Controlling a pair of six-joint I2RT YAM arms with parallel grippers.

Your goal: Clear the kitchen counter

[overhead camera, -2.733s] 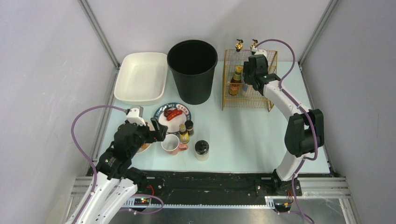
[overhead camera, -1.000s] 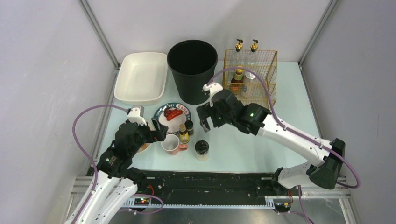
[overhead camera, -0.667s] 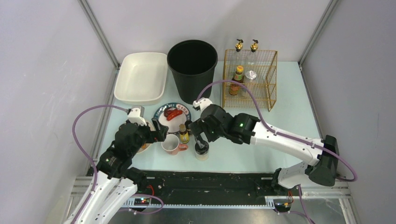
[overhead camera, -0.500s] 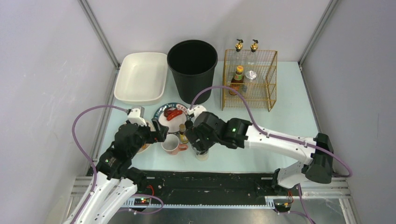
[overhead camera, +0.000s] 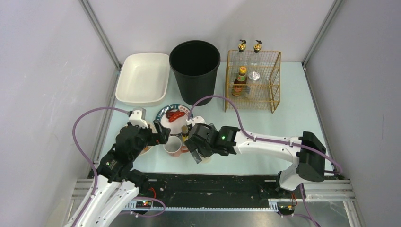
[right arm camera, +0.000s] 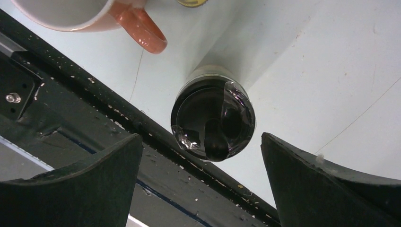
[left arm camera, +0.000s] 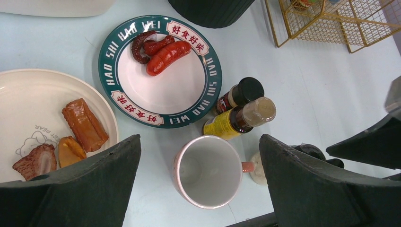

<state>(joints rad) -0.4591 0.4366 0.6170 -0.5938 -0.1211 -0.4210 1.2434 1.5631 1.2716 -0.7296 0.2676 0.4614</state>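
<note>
Worktop: pale mint surface [overhead camera: 265,127] between grey walls. It carries everything that must be cleared, and most of it stands crowded around the pink mug [left arm camera: 208,170].
Right pincer: [right arm camera: 200,142] spread wide and holding nothing. It hangs directly over the black-lidded jar [right arm camera: 213,118], which stands just beside the mug on its handle side.
Left pincer: [left arm camera: 199,142] also spread wide and empty, hovering above the mug.
Close neighbours: yellow-label bottle [left arm camera: 239,118] and dark-capped bottle [left arm camera: 239,94] stand just behind the mug, side by side; I cannot tell if they touch. Beyond them lies the sausage plate [left arm camera: 106,71]. The white plate [left arm camera: 28,104] with food pieces is on the side of the mug opposite to the handle.
Far things: black bin [overhead camera: 195,71], wire rack [overhead camera: 272,101] and white tray [overhead camera: 142,78], all well beyond the mug.
Risk, off-centre grip: the jar seems nearer to one finger than to the other, so closing may push it sideways before it is caught.
Risk, mug handle: it is very near the jar, and a descending finger could catch it and drag the mug.
Risk, front edge: the black rail [right arm camera: 71,123] runs just on the near side of the mug and jar, and a push that way could send the jar off the worktop.
Risk, lid: a glossy film lies across it, so a grip taken too high may slip.
Risk, arms: both work close above the mug, so they could strike each other or knock over the narrow bottles.
</note>
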